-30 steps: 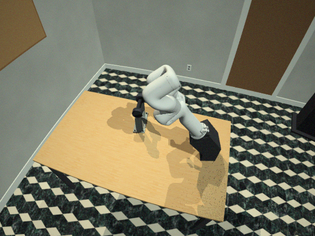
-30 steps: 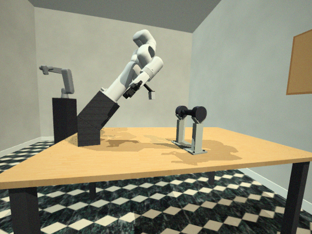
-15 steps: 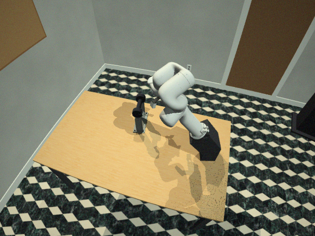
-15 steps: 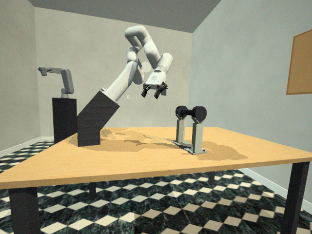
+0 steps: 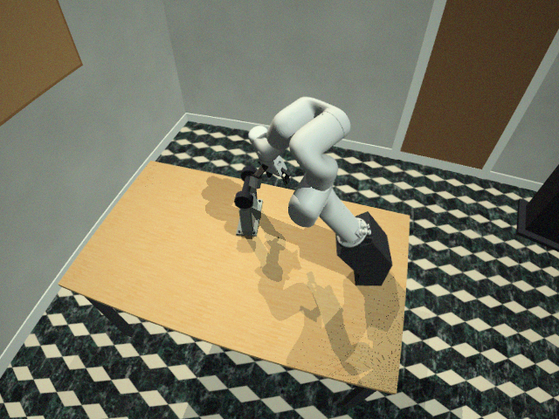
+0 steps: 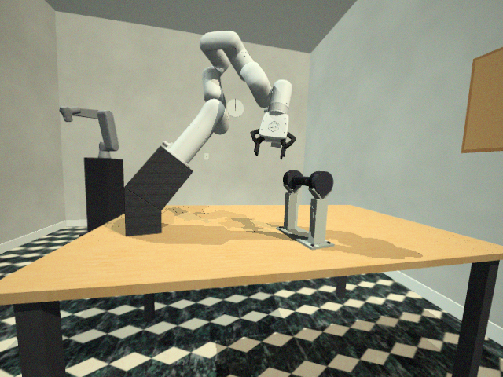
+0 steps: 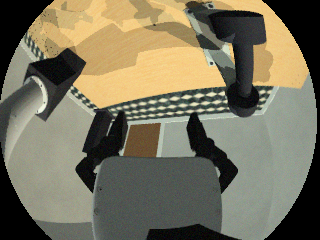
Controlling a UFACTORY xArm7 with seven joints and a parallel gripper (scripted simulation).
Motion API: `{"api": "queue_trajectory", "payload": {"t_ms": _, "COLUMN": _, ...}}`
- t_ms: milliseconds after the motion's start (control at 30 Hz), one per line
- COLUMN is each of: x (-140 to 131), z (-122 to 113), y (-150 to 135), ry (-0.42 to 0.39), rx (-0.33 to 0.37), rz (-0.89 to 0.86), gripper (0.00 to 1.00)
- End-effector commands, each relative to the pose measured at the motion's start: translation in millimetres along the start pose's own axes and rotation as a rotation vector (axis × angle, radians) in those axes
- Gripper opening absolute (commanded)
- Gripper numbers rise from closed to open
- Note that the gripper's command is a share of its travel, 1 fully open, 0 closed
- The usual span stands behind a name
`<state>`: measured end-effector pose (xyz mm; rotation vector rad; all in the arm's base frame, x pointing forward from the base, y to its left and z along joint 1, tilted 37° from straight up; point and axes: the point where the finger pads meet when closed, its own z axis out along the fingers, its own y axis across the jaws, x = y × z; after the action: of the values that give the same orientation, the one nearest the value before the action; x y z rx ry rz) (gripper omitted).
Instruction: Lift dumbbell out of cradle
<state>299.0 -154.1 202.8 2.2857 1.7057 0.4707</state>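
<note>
A black dumbbell [image 6: 307, 181] lies level on a grey two-post cradle [image 6: 305, 219] on the wooden table. It also shows in the top view [image 5: 246, 187] and in the wrist view [image 7: 242, 60]. My gripper [image 6: 271, 151] hangs in the air above and to the left of the dumbbell, fingers pointing down. It is open and empty. In the top view the gripper [image 5: 275, 173] is just right of the dumbbell's far head. In the wrist view both fingers stand wide apart with nothing between them, and the dumbbell lies off to the upper right.
My arm's black base block [image 6: 148, 199] stands on the table to the left. A second small arm on a black pedestal [image 6: 102, 190] stands behind the table. The cradle's base plate [image 6: 314, 243] is fixed to the table.
</note>
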Motion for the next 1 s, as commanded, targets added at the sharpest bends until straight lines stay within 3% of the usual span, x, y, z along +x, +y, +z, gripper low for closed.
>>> {"api": "queue_trajectory", "payload": {"t_ms": 0, "x": 13.2, "z": -10.0, "y": 37.5, "ry": 0.068, "rx": -0.054, "rz": -0.147, "gripper": 1.0}}
{"api": "queue_trajectory", "payload": {"t_ms": 267, "x": 37.0, "z": -27.1, "y": 95.6, "ry": 0.172, "rx": -0.145, "rz": -0.401, "gripper": 1.0}}
{"api": "queue_trajectory", "payload": {"t_ms": 433, "x": 41.2, "z": -30.1, "y": 106.1, "ry": 0.19, "rx": -0.162, "rz": -0.447, "gripper": 1.0}}
{"api": "queue_trajectory", "payload": {"t_ms": 567, "x": 50.0, "z": -36.9, "y": 131.7, "ry": 0.238, "rx": -0.197, "rz": -0.551, "gripper": 1.0}}
{"api": "queue_trajectory", "payload": {"t_ms": 967, "x": 51.6, "z": -38.0, "y": 136.4, "ry": 0.246, "rx": -0.204, "rz": -0.57, "gripper": 1.0}}
